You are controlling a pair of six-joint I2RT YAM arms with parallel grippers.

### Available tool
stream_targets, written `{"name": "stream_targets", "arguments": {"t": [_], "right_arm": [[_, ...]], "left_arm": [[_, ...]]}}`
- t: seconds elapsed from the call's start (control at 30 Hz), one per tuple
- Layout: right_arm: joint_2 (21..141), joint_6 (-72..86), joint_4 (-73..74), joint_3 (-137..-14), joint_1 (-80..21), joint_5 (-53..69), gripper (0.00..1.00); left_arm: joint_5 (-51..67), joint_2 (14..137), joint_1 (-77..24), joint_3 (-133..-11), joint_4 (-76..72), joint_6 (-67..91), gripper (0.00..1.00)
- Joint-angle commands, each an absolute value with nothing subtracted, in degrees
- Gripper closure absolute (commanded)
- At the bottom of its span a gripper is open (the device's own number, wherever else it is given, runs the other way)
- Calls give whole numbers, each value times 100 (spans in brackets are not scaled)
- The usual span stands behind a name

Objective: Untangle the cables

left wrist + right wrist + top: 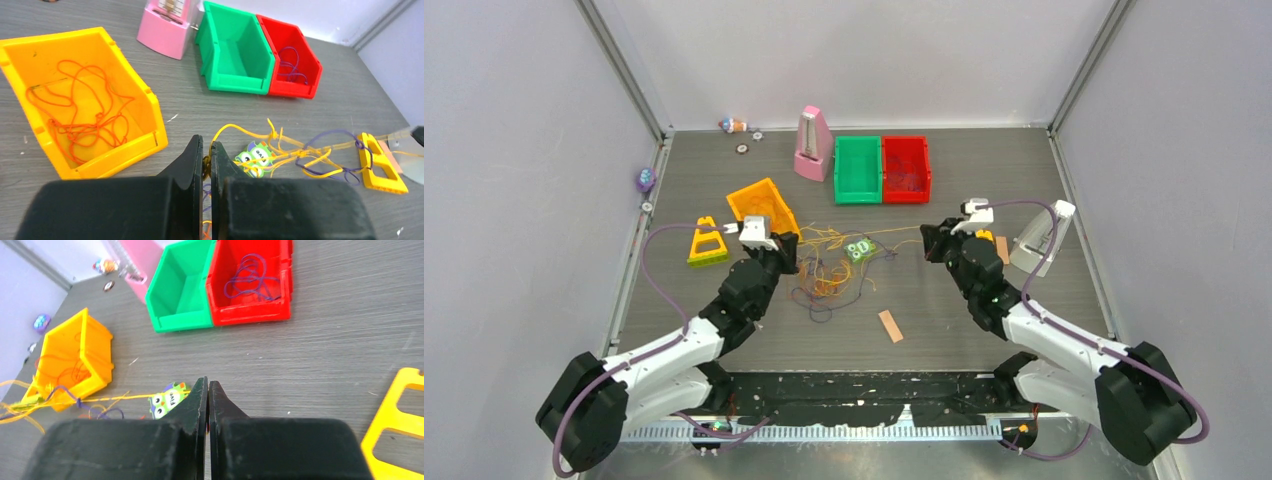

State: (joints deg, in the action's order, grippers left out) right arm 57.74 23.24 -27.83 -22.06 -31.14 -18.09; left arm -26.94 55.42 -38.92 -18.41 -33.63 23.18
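Grey table (1024, 160) holds everything; left gripper (206, 146), left of the owl tile (859, 250), pinches a yellow strand of the cables (829, 275) tangled beside the owl; right gripper (208, 384), right of it, clamps another taut, likely to pull the knot apart; beyond, orange bin (764, 205) and red bin (906, 168) hold sorted strands.

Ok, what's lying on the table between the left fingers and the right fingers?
In the top view: the tangled cables and a green owl card lie between the left fingers and the right fingers.

The cables (834, 268) lie between left pincer (790, 256) and right pincer (927, 243).
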Motion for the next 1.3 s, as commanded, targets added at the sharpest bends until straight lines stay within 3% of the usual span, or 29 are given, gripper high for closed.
{"name": "stream_targets", "arguments": {"t": [0.0,0.17,0.43,0.47,0.57,0.63,0.77,0.93,1.07,1.27], "right_arm": [[5217,2603,-2380,-1966,-2837,-4954,95],[4738,2692,-2491,-1694,-2789,-5147,95],[5177,1743,-3310,-1918,-2790,-2503,94],[5311,1583,-3434,-1996,-2781,-1733,91],[5826,1377,-3531,-2264,-2786,-237,60],[6415,1388,-3445,-2682,-2786,944,49],[7594,1504,-3120,-3408,-2944,1948,42],[8497,1252,-2815,-4025,-3438,2315,32],[8444,885,-3260,-3935,-3761,2661,26],[8100,387,-3609,-3656,-4092,2549,25]], "left_arm": [[-5391,5242,-3672,-1785,-2706,2644,100],[-5690,5181,-3665,-1775,-2572,2856,100],[-2585,5614,-3680,-2080,-3197,1555,100],[-2387,5630,-3679,-2084,-3270,1530,100],[-1905,5537,-3676,-1917,-3664,1456,100],[-1786,5404,-3674,-1800,-3871,1436,100],[-1450,5155,-3674,-1594,-4183,1412,100],[-77,5027,-3674,-1319,-5039,1402,100],[780,5095,-3680,-1355,-5235,1529,100],[1830,5222,-3675,-1556,-5292,1623,100]]}}
